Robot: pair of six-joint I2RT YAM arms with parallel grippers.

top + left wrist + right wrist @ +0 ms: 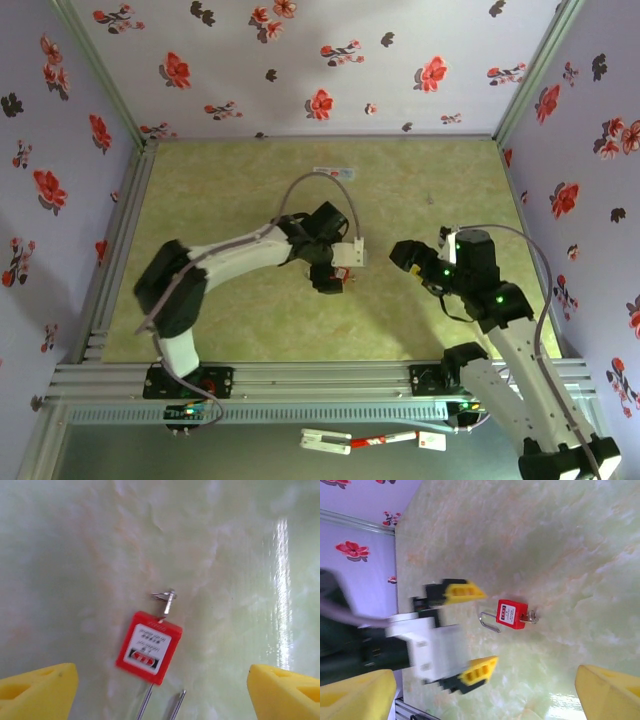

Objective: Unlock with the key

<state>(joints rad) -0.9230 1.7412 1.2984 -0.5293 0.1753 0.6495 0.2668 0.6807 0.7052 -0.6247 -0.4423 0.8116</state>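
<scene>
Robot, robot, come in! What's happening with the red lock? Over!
Left gripper open, over the red padlock. Right gripper open, off to the side. Key in the padlock, which lies flat on the table. Nothing blocking.

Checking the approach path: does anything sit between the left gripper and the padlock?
Nothing visible does. The red padlock lies on the bare table, key in its end. The open left gripper is over it, one finger on each side and clear of it.
</scene>
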